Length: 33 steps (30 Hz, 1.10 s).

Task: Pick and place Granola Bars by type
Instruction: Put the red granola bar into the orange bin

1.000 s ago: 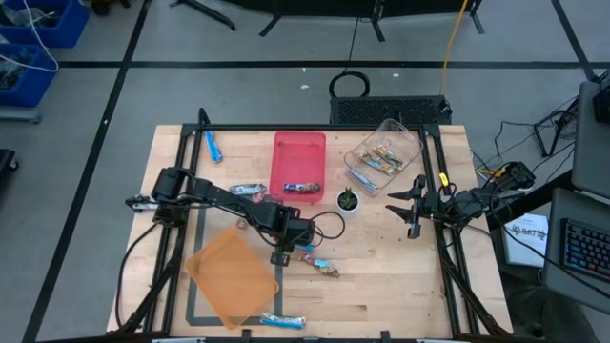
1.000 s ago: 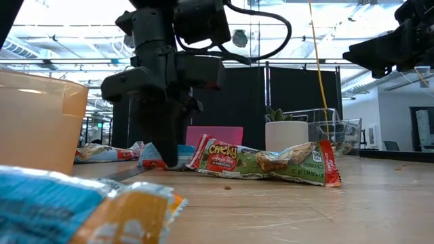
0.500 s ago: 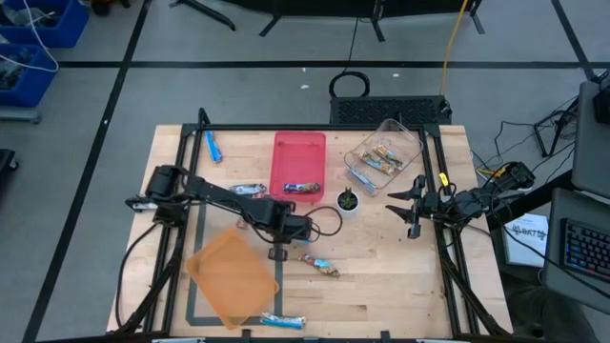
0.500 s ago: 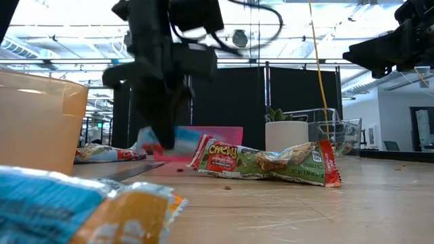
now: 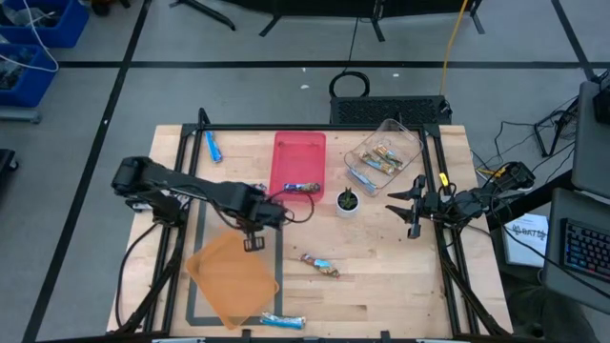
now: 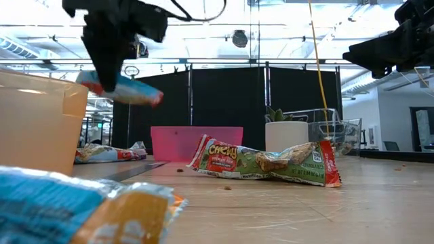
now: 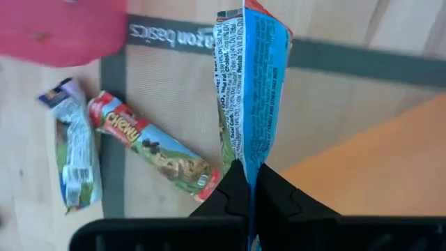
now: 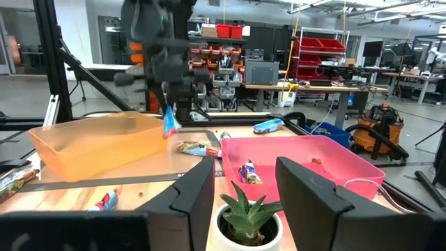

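My left gripper (image 5: 253, 242) hangs above the table by the far corner of the orange bin (image 5: 233, 278), shut on a blue-wrapped granola bar (image 7: 251, 77), also in the low view as the blue bar (image 6: 125, 89). A red-and-green bar (image 5: 321, 266) lies flat mid-table, and two more bars (image 7: 157, 150) lie under the left wrist. Another blue bar (image 5: 283, 321) lies at the near edge and one (image 5: 212, 145) at the far left. My right gripper (image 5: 410, 206) waits open at the table's right side, touching nothing. My left gripper pinches the blue bar by one end (image 7: 248, 159) between its two fingers (image 7: 226, 192), coming from above. The bar is lifted clear of the table and sticks out past the fingers, slightly tilted in the low view.
A pink bin (image 5: 297, 164) at the far middle holds one bar (image 5: 305, 188). A clear bin (image 5: 384, 155) at the far right holds several bars. A small potted plant (image 5: 348, 201) stands between them. Black frame rails run along the table's left and right sides.
My left gripper has risen from the table with the blue bar and swung toward the table's left, away from the red-and-green bar and over to the orange bin's far corner. The blue bar has gone from lying on the table to lifted clear.
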Tool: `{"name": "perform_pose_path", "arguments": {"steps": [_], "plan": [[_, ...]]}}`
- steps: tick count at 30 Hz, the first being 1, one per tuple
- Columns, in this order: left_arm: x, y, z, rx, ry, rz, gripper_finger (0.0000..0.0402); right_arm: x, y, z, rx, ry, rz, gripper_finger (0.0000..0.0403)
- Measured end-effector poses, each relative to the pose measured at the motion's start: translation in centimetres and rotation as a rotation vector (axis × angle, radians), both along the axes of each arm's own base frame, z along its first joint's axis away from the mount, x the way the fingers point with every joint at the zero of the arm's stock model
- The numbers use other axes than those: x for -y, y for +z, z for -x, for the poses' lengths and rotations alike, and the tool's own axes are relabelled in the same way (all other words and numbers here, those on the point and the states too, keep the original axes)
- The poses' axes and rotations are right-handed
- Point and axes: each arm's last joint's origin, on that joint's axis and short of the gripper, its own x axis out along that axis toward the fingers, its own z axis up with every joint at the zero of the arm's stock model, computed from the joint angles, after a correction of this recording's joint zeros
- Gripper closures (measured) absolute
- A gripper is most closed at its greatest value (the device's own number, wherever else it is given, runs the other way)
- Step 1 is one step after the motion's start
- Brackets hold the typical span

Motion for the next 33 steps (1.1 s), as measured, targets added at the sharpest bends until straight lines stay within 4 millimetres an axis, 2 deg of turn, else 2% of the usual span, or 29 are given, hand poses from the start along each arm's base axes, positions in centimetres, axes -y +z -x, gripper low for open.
{"name": "perform_pose_path", "arguments": {"steps": [7,14,25,33], "plan": [[0.3,3.5,2.7,0.098,0.170,0.025,0.0395,0.0,0.0,0.0,0.000,0.000,0.000,0.0257],[1.8,5.3,6.3,0.106,0.279,-0.039,0.0395,0.0,0.0,0.0,0.000,0.000,0.000,0.0257],[5.4,3.1,11.5,0.096,0.343,-0.062,0.0394,0.0,0.0,0.0,0.000,0.000,0.000,0.0259],[6.8,1.6,13.2,0.162,0.409,-0.063,0.0395,0.0,0.0,0.0,0.000,0.000,0.000,0.0259]]}}
